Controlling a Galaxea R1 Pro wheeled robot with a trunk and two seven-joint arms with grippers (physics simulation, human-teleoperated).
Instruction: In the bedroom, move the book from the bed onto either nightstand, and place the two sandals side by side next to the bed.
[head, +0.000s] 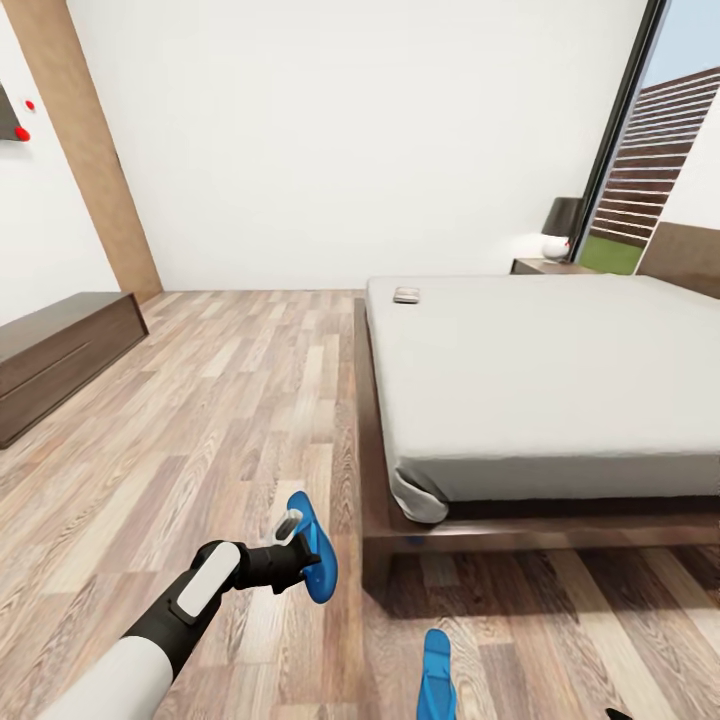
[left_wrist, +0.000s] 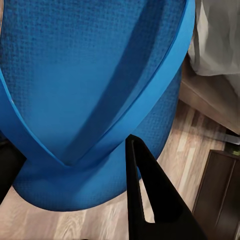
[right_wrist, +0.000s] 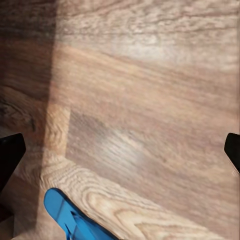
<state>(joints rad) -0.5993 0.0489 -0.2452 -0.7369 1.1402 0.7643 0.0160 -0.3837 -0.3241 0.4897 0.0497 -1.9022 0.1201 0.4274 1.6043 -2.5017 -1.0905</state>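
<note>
Blue sandal (left_wrist: 95, 90) sits clenched in the left gripper (head: 297, 553), lifted above the wood-plank floor (head: 200, 420) at about nine o'clock from the bed's near corner. Its mate, the second sandal (head: 436, 675), lies flat on the floor toward five o'clock of the held one, well apart. Right gripper (right_wrist: 120, 150) hangs released over bare planks, that sandal's tip (right_wrist: 75, 217) just beneath. On the bed (head: 560, 370), the book (head: 407, 294) rests at the mattress's far left corner. One nightstand (head: 548, 266) stands beyond.
</note>
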